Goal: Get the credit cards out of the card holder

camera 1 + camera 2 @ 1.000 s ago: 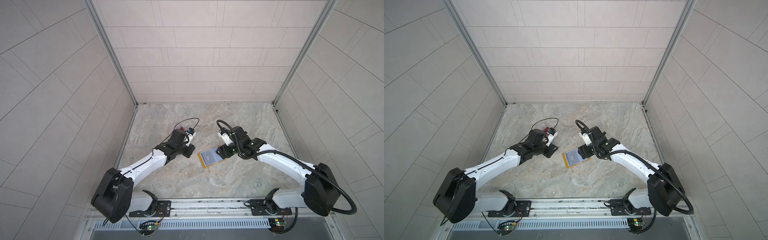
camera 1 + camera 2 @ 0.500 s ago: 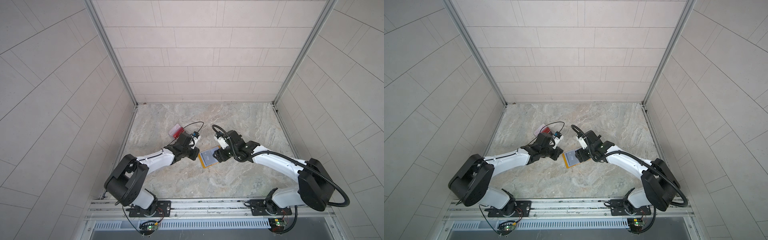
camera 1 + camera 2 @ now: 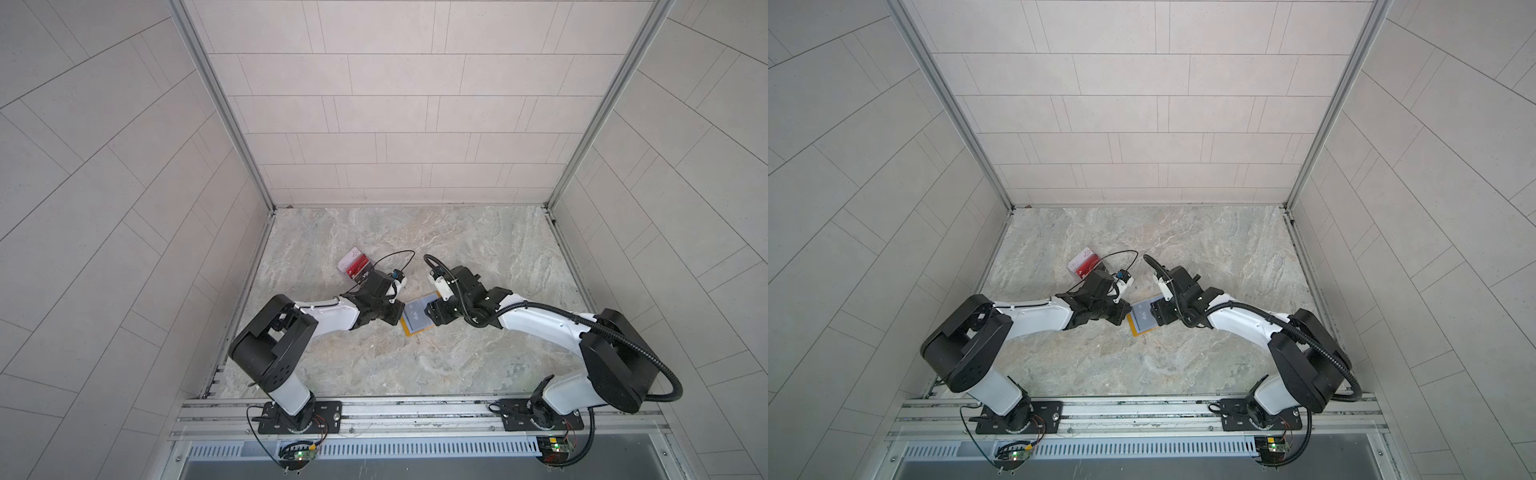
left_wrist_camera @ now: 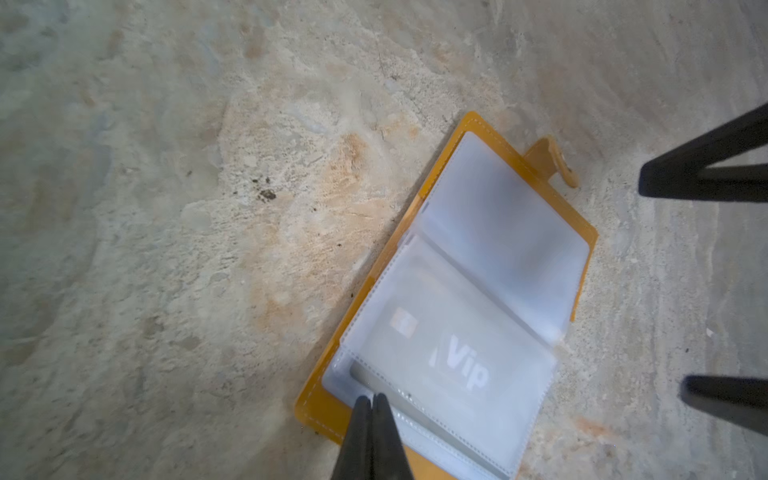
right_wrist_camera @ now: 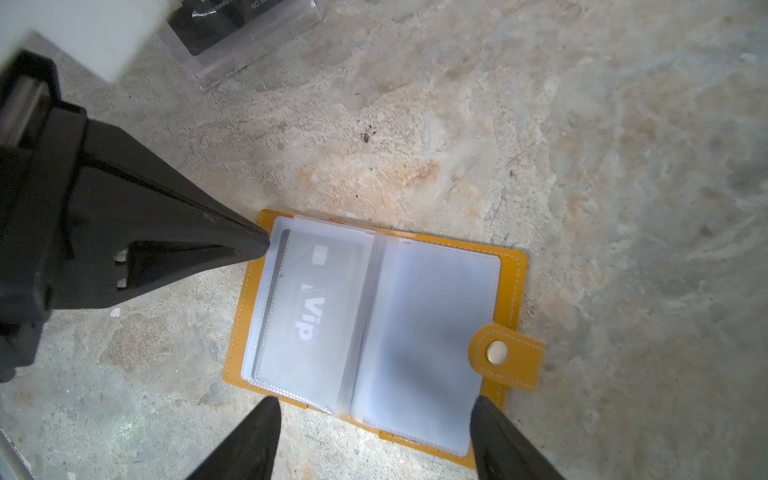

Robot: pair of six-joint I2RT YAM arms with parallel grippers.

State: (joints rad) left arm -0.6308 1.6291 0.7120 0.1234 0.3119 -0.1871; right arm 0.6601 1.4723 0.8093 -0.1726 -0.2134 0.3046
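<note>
Left gripper (image 4: 371,399) pinched shut at the edge of the Vip card (image 5: 316,299); right gripper (image 5: 374,401) gapes open, so the card holder (image 5: 513,270) may drag along.

clear box (image 5: 266,45) | apparently plastic | rests on marbled tabletop (image 3: 478,249)

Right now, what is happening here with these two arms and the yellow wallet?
The card holder lies open on the table. The left gripper is shut, its tips at the edge of the clear sleeve that holds a grey Vip card. Whether it pinches the card, I cannot tell. The right gripper stands open at the holder's edge and grips nothing. A clear box with something red in it lies outside the holder, beyond the left arm.
</note>
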